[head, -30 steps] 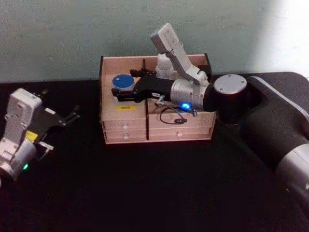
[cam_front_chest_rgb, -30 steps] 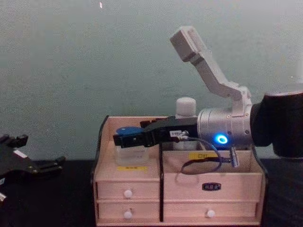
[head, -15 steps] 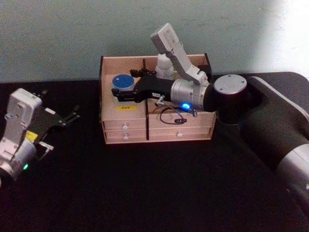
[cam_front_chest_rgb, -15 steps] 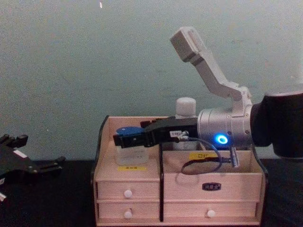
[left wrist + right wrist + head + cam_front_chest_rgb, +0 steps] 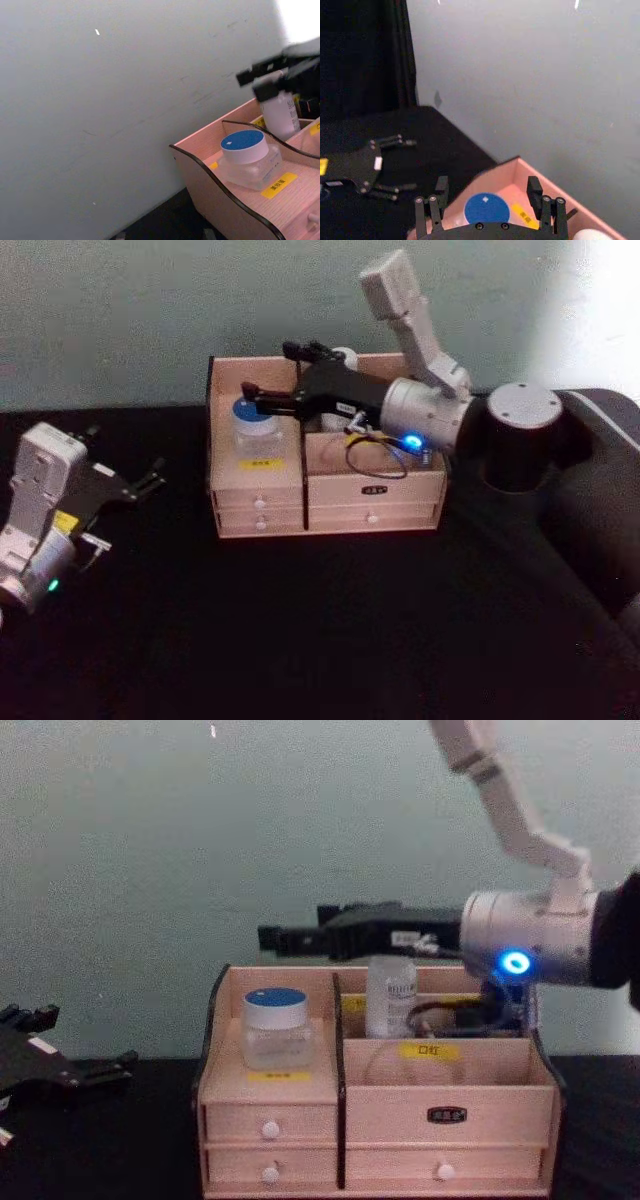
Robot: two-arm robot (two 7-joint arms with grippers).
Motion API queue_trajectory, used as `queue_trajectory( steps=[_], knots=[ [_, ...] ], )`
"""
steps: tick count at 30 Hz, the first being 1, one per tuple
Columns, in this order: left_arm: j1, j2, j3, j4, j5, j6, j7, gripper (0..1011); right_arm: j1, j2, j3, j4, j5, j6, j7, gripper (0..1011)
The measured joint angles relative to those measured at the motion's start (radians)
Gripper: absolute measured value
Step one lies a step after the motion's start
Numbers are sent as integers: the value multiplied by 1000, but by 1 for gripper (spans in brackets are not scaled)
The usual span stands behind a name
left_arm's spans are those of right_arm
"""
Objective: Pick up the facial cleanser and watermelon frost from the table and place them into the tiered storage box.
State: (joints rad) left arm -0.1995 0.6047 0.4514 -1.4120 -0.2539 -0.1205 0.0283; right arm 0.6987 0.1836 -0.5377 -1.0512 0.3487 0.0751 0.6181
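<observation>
A clear jar with a blue lid (image 5: 250, 420) (image 5: 276, 1020) stands upright in the left front compartment of the tiered storage box (image 5: 330, 510) (image 5: 400, 1120). Behind the divider, a white bottle (image 5: 392, 995) (image 5: 277, 112) stands in the back compartment. I cannot tell which is the facial cleanser and which the watermelon frost. My right gripper (image 5: 275, 935) (image 5: 265, 368) hovers open above the jar, well clear of the lid (image 5: 486, 210). My left gripper (image 5: 140, 483) (image 5: 100, 1070) rests open, low at the far left, apart from the box.
The box stands on a black tabletop (image 5: 300, 620) with a grey-green wall (image 5: 150, 850) close behind it. Two rows of small white-knobbed drawers (image 5: 270, 1130) face me. The right arm's grey body (image 5: 520, 430) hangs over the box's right end.
My right gripper was down around the blue-lidded jar; it has let go and risen above the box. The jar stays in its compartment. The left arm has not moved.
</observation>
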Motion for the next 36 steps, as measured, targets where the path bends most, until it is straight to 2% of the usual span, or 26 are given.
queue_trajectory(
  steps=[1, 5, 8, 14, 15, 21, 23, 24, 25, 28, 33, 36],
  knots=[
    [0, 0, 0, 0, 0, 0, 0, 1001, -13, 13, 6, -35, 10, -1, -2, 1002],
    [0, 0, 0, 0, 0, 0, 0, 1001, -37, 38, 21, -96, 26, -4, -17, 1002],
    [0, 0, 0, 0, 0, 0, 0, 1001, -70, 71, 46, -165, 39, -7, -58, 1002],
    [0, 0, 0, 0, 0, 0, 0, 1001, -125, 117, 90, -245, 47, -10, -131, 1002],
    [0, 0, 0, 0, 0, 0, 0, 1001, -149, 132, 109, -269, 47, -14, -156, 1002],
    [0, 0, 0, 0, 0, 0, 0, 1001, -239, 167, 180, -339, 50, -32, -243, 1002],
    [0, 0, 0, 0, 0, 0, 0, 1001, -293, 179, 218, -367, 50, -39, -285, 1002],
    [0, 0, 0, 0, 0, 0, 0, 1001, -293, 179, 218, -367, 50, -39, -285, 1002],
    [0, 0, 0, 0, 0, 0, 0, 1001, -321, 184, 237, -379, 48, -44, -304, 1002],
    [0, 0, 0, 0, 0, 0, 0, 1001, -361, 185, 262, -394, 45, -58, -331, 1002],
    [0, 0, 0, 0, 0, 0, 0, 1001, -464, 174, 326, -419, 41, -108, -388, 1002],
    [0, 0, 0, 0, 0, 0, 0, 1001, -493, 171, 342, -421, 39, -118, -398, 1002]
  ],
)
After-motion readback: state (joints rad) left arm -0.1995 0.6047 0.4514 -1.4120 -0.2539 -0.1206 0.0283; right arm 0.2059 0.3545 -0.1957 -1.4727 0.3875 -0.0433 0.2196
